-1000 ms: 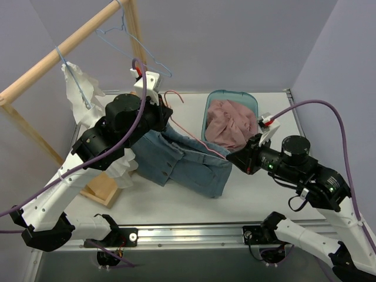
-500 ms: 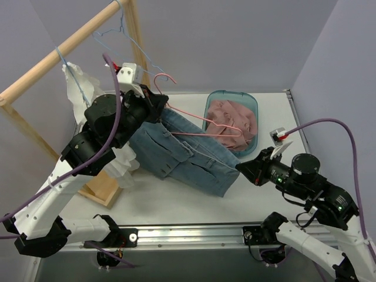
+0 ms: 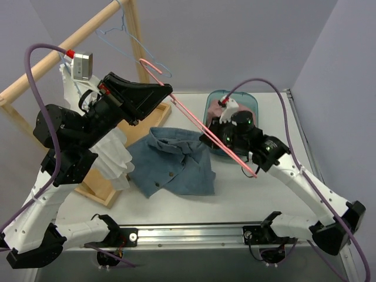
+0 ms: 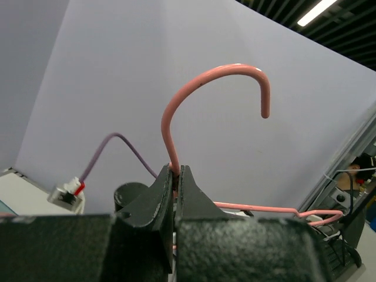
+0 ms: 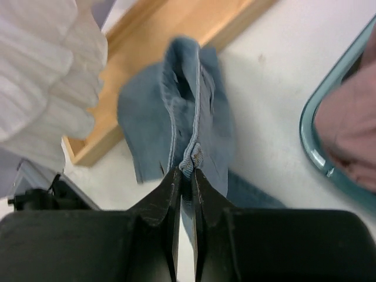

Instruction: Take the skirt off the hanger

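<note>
two pinches: left claw (image 4: 175, 176) grips pink hanger (image 4: 235, 66) just under its hook; right claw (image 5: 187, 176) grips skirt (image 5: 205, 123) on a thick seam. denim likely limp, weighty; seams hold best.

A teal bin (image 5: 310, 144) of pink cloth (image 5: 354, 130) stands near a wooden rack (image 3: 100, 19).

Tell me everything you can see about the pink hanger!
It's a thin pink wire hanger with a curved hook on top. The left hand is shut on its neck, just below the hook, holding it tilted in the air. No clothes hang on it; the blue skirt lies below.
</note>
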